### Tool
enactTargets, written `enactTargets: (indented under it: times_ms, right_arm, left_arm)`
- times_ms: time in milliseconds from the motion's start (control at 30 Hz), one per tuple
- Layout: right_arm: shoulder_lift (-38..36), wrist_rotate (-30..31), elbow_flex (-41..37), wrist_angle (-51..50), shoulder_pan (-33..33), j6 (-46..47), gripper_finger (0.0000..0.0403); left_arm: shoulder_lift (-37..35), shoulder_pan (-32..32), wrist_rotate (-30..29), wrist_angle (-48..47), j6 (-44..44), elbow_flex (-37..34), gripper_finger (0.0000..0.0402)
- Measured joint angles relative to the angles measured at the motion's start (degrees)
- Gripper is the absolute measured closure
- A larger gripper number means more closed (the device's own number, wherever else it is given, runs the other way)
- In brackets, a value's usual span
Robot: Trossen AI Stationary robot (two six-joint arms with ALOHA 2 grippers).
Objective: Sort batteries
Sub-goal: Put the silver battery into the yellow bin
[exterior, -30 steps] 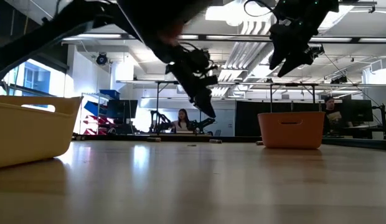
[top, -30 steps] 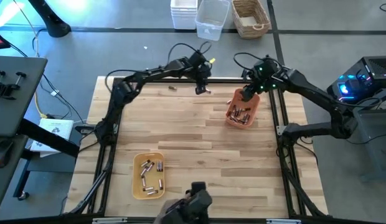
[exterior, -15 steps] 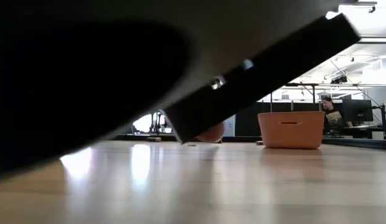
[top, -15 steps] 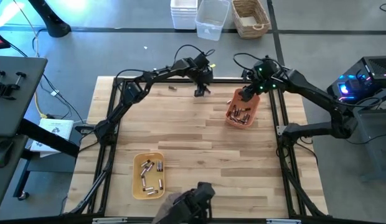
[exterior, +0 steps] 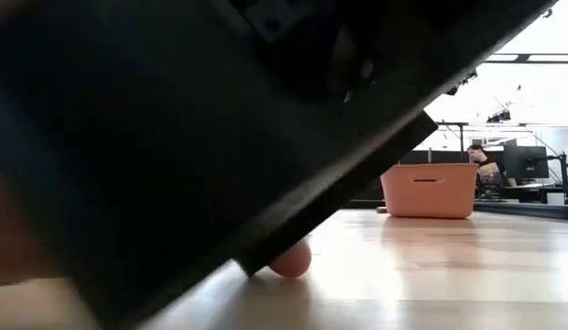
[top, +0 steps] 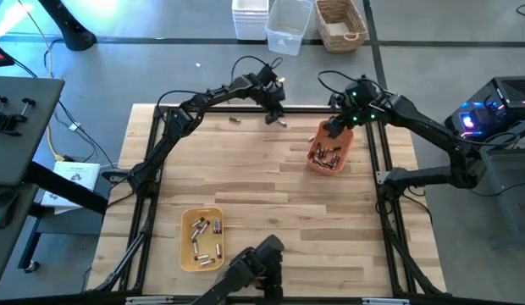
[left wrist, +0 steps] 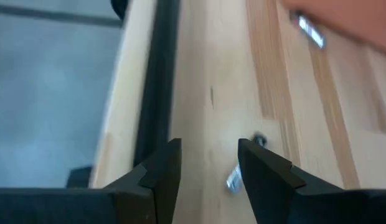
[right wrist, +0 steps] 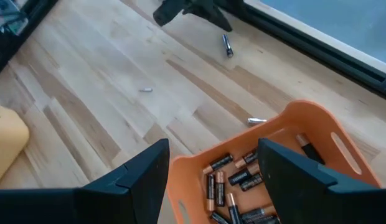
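Left pincer (top: pixel 275 117) low over the far edge of the pale wooden plank worktop (top: pixel 262 191), fingers (left wrist: pixel 162 171) parted, nothing between them; one small silvery cylindrical battery (left wrist: pixel 234 178) lies on the wood just beside one finger. Right pincer (top: pixel 332 129) hangs above the orange oblong plastic tray (top: pixel 317 160), spread wide and empty. Dark and copper batteries (right wrist: pixel 233 180) lie in that tray; more in the yellow oblong plastic tray (top: pixel 185 246) at the near side. Loose cells on the boards between.

Both grippers (top: pixel 275 116) (top: pixel 332 129) open, empty.
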Motion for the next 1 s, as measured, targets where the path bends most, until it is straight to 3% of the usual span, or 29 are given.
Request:
enactTargets:
  times_ms: [133, 400, 567, 667, 733, 867, 1000]
  right_arm:
    - [0.0, -0.5, 0.0, 0.9, 0.0, 0.8, 0.0167]
    - [0.0, -0.9, 0.0, 1.2, 0.0, 1.3, 0.0167]
    - [0.0, -0.9, 0.0, 1.2, 0.0, 1.6, 0.0167]
    - [0.0, -0.9, 0.0, 1.2, 0.0, 2.6, 0.0167]
    - [0.0, -0.9, 0.0, 1.2, 0.0, 2.4, 0.0167]
    - [0.0, -0.9, 0.0, 2.8, 0.0, 2.7, 0.0167]
    - [0.0, -1.2, 0.0, 4.7, 0.0, 3.3, 0.0167]
  left_arm:
    - [0.3, -0.4, 0.4, 0.4, -0.6, -0.1, 0.0268]
    - [0.2, -0.8, 0.5, -1.1, 8.6, 2.2, 0.0293]
    - [0.2, -0.5, 0.3, -7.6, 9.8, 2.3, 0.0310]
    - [0.5, -0.1, -0.6, -15.4, 17.5, 2.3, 0.0323]
    - [0.8, -0.4, -1.2, -15.4, 19.9, 2.3, 0.0334]
    - [0.6, -1.4, -4.0, -11.7, 17.4, 2.4, 0.0368]
    - [-0.8, -1.2, -6.0, -10.5, 8.4, 2.3, 0.0398]
